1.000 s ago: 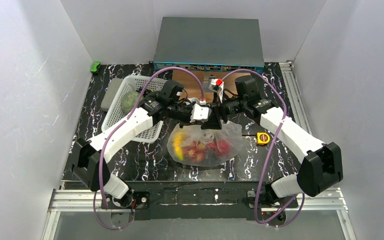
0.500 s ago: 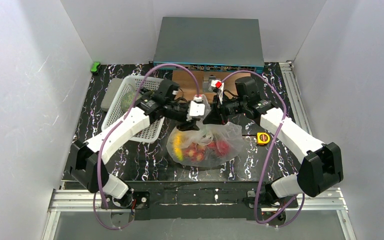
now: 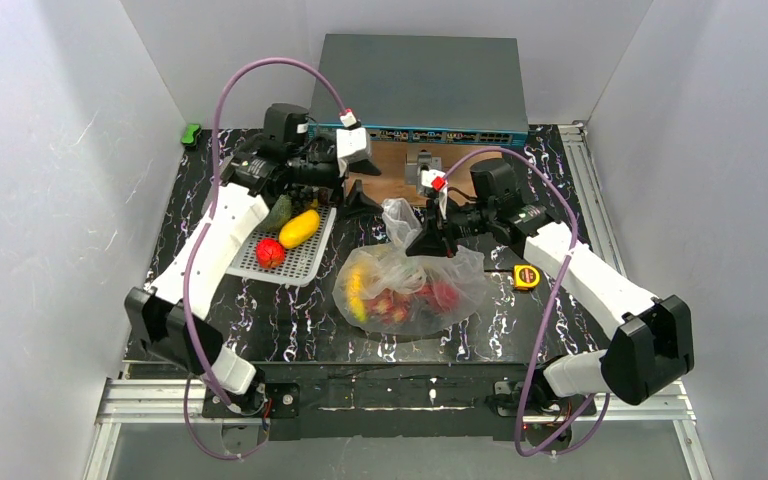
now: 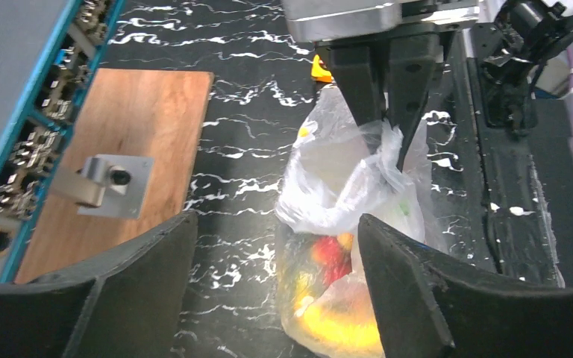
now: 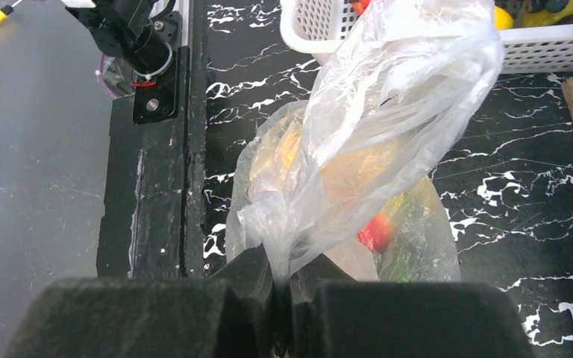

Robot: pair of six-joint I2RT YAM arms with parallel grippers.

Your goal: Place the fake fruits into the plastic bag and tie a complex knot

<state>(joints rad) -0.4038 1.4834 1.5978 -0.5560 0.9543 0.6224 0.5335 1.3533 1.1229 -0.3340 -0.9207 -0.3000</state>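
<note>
Right end effector (image 5: 282,287) pressed together on a gathered twist of the thin, clear, crinkly plastic bag (image 3: 410,290). The bag body rests on the counter (image 3: 260,325) at mid-width, nearer the near edge, with glossy red and yellow plastic fruits (image 3: 392,300) inside. Left end effector (image 4: 274,224) spread wide, holding nothing, near mid-width, above and beside the bag's gathered neck. White lattice plastic basket (image 3: 305,272) by the left edge holds a yellow piece (image 3: 300,228), a red piece (image 3: 270,252) and a green piece (image 3: 280,212), so loading looks incomplete. Judgement: before any knot, keep the right pinch firm and the film only lightly taut, so the bag neither lifts nor tips. Bring the left in spread, take the free flap beside the pinch rather than far out, and hold the mouth open for the remaining pieces. Thin film may slip or tear under a sharp pull.
</note>
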